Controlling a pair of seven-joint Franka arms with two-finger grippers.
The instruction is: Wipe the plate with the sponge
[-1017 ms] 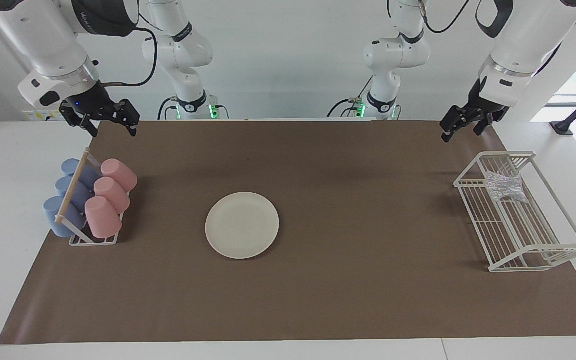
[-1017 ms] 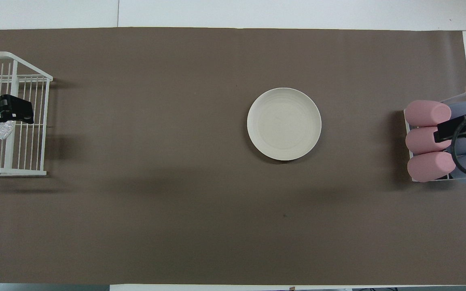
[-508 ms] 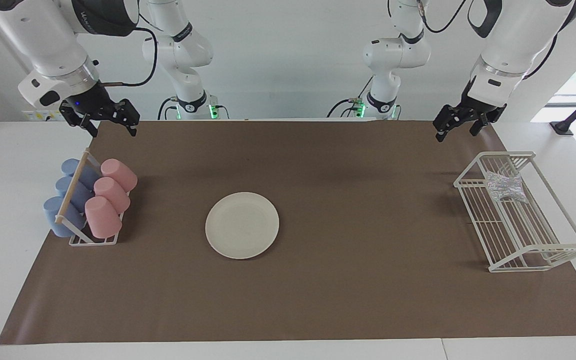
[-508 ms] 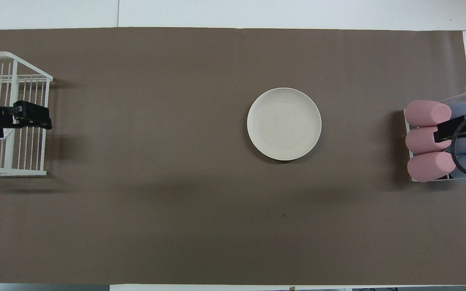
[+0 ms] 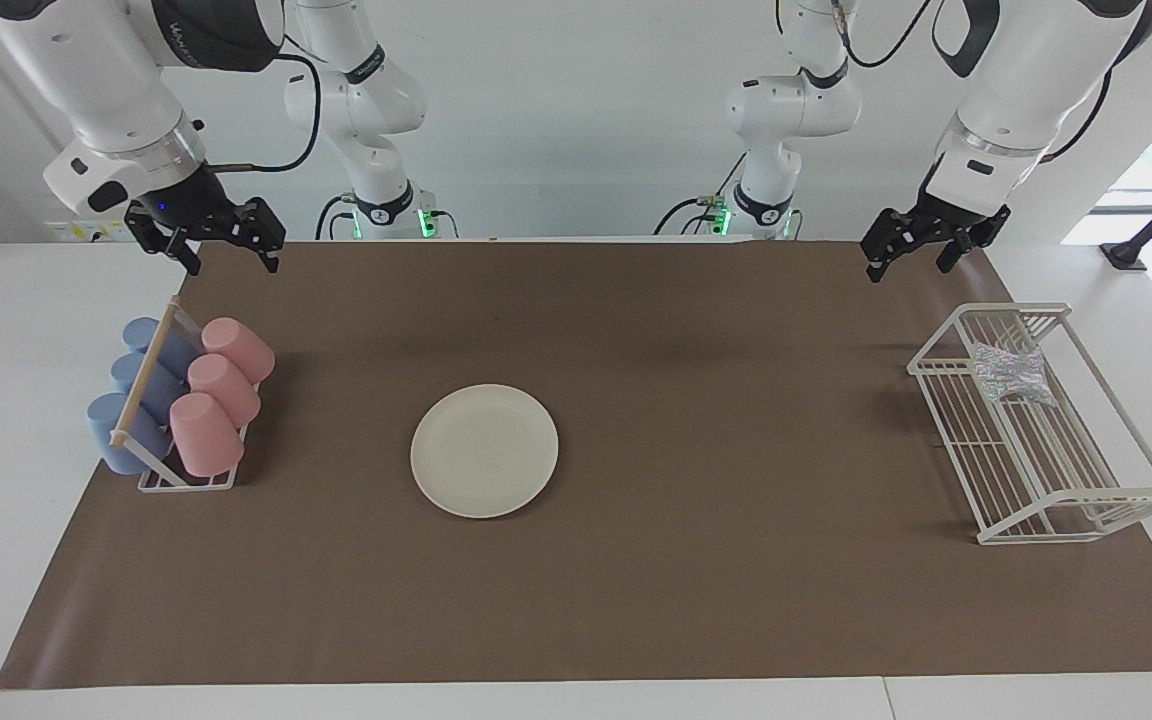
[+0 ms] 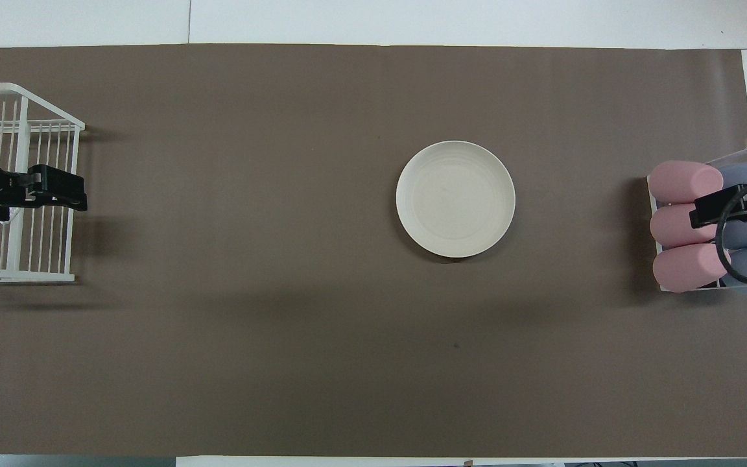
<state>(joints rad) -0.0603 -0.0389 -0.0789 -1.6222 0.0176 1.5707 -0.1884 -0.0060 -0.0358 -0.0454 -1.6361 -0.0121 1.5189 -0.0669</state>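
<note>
The cream-white plate (image 5: pixel 484 450) lies flat on the brown mat near the table's middle; it also shows in the overhead view (image 6: pixel 455 198). The silvery sponge (image 5: pixel 1011 372) lies in the white wire basket (image 5: pixel 1036 460) at the left arm's end. In the overhead view the left hand hides the sponge. My left gripper (image 5: pixel 906 266) is open and empty, raised in the air, over the basket's edge in the overhead view (image 6: pixel 56 194). My right gripper (image 5: pixel 228 262) is open and empty, raised over the cup rack (image 6: pixel 714 214).
A white rack (image 5: pixel 181 395) with three pink and three blue cups on their sides stands at the right arm's end, also in the overhead view (image 6: pixel 685 224). The wire basket (image 6: pixel 23 277) sits at the mat's edge. A brown mat covers the table.
My left gripper has moved a little toward the table's middle, off the sponge's spot to the basket's edge, and now covers the sponge from above. The right gripper has barely shifted.
</note>
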